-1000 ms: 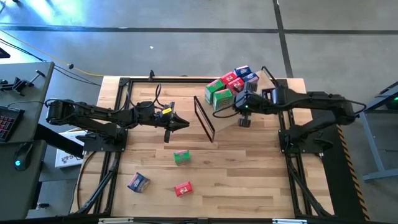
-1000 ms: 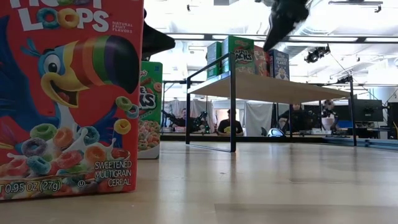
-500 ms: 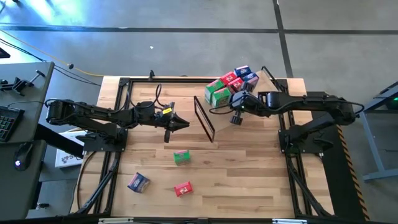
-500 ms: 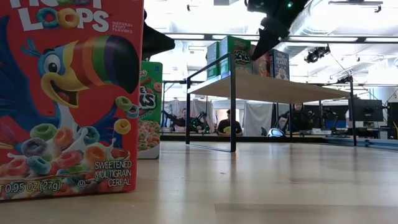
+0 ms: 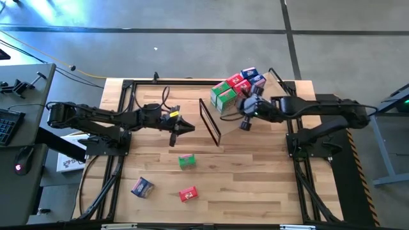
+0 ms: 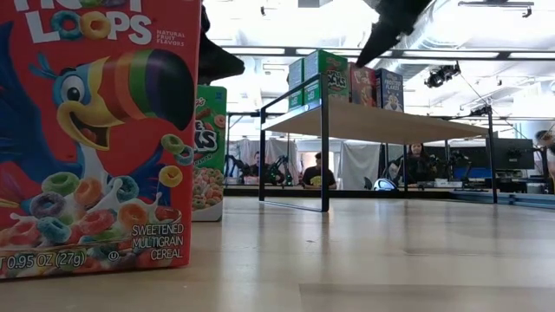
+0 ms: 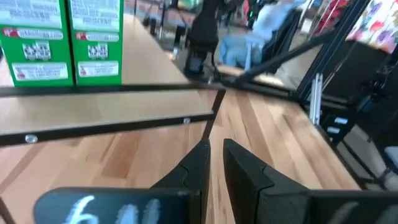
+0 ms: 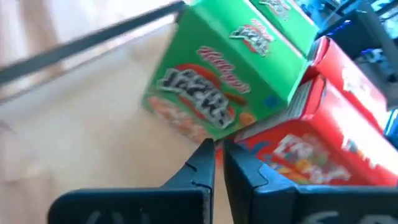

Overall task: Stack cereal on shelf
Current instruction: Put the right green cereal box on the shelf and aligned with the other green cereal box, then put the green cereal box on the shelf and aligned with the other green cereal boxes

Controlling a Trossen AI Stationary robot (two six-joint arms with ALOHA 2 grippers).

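Note:
The shelf (image 5: 255,102) stands at the table's far right, with its black wire frame (image 5: 209,121) on the near left side. Two green boxes (image 5: 223,96), red boxes (image 5: 239,82) and blue boxes (image 5: 254,76) stand together on it. A green box (image 5: 186,161), a blue box (image 5: 142,186) and a red box (image 5: 188,193) lie on the tabletop. My right gripper (image 5: 243,103) is shut, over the shelf beside the green and red boxes (image 8: 214,146). My left gripper (image 5: 190,128) is shut and empty, left of the shelf, pointing at it (image 7: 214,152). My right gripper's shut fingertips (image 8: 205,155) point at the seam between a green box (image 8: 217,93) and a red box (image 8: 298,155) on the shelf. I cannot tell whether they touch either box.
In the low view the red box (image 6: 95,139) stands close to the camera and fills the picture's left, with the green box (image 6: 210,152) behind it. Bare tabletop lies at the near right (image 5: 255,179). People sit in the room beyond the table (image 6: 316,173).
My right gripper has moved toward the table's left edge and dipped toward the boxes on the shelf, then risen a little again. Its fingers have closed.

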